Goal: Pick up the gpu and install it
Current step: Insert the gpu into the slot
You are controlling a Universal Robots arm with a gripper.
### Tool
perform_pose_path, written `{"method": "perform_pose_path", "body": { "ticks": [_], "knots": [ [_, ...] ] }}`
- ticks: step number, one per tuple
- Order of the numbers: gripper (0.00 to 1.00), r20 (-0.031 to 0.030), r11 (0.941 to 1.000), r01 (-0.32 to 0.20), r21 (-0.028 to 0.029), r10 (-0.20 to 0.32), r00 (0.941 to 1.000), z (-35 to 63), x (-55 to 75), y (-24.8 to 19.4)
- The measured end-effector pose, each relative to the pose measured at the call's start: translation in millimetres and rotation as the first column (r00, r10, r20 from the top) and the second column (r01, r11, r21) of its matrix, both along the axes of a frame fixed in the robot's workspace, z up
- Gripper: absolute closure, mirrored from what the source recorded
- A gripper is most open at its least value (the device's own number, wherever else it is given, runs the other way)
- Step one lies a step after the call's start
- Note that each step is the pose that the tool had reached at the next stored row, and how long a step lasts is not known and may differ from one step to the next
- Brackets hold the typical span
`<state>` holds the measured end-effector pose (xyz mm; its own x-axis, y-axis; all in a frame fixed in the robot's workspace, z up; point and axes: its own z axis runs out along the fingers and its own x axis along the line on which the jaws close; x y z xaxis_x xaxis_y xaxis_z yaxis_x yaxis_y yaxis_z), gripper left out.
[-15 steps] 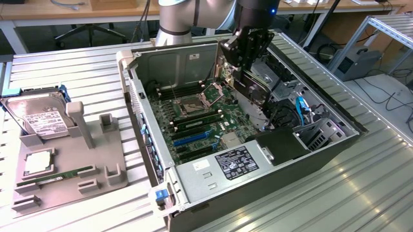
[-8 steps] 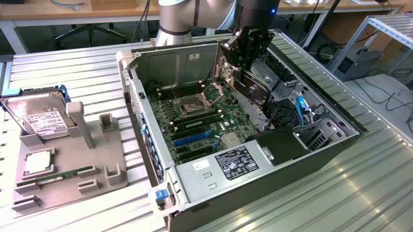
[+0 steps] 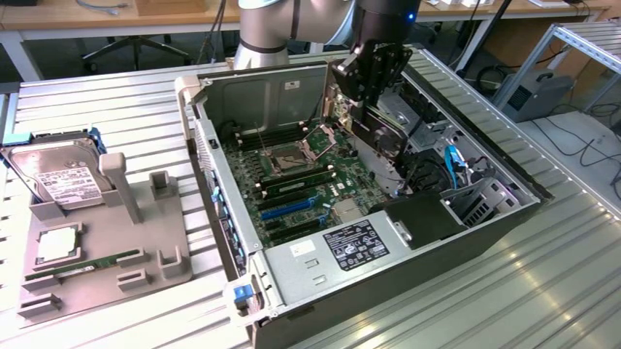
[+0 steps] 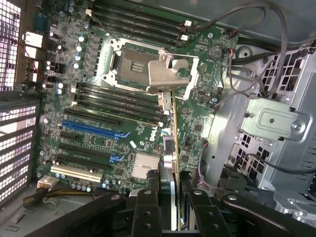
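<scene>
A: The fingers (image 4: 147, 210) are clamped on the gpu (image 4: 169, 148), one on each flat face, and the card shows edge-on between them.

B: Where does the card sit?

A: It hangs inside the open computer case (image 3: 218, 218), upright over the motherboard (image 3: 291, 185), toward the exterior view's right. Its silver bracket end points away from the fingers, to one side.

B: Is it in a slot?

A: No. It is apart from the blue slot (image 4: 91, 129) and the black ones beside it. Whether its lower edge touches the board cannot be told.

B: What else lies on the worktop (image 3: 107, 109)?

A: On the exterior view's left, a grey fixture (image 3: 136, 240) carries a hard drive (image 3: 58, 180) and a narrow RAM stick (image 3: 83, 266).
</scene>
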<state>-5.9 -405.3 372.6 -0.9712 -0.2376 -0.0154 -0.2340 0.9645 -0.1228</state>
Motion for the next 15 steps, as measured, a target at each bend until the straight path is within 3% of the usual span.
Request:
{"method": "perform_pose_path", "body": {
  "ticks": [15],
  "knots": [
    [0.73, 0.0000, 0.9999, -0.011, -0.0033, 0.011, 0.9999, -0.2, 0.0, 0.0]
  ]
}}
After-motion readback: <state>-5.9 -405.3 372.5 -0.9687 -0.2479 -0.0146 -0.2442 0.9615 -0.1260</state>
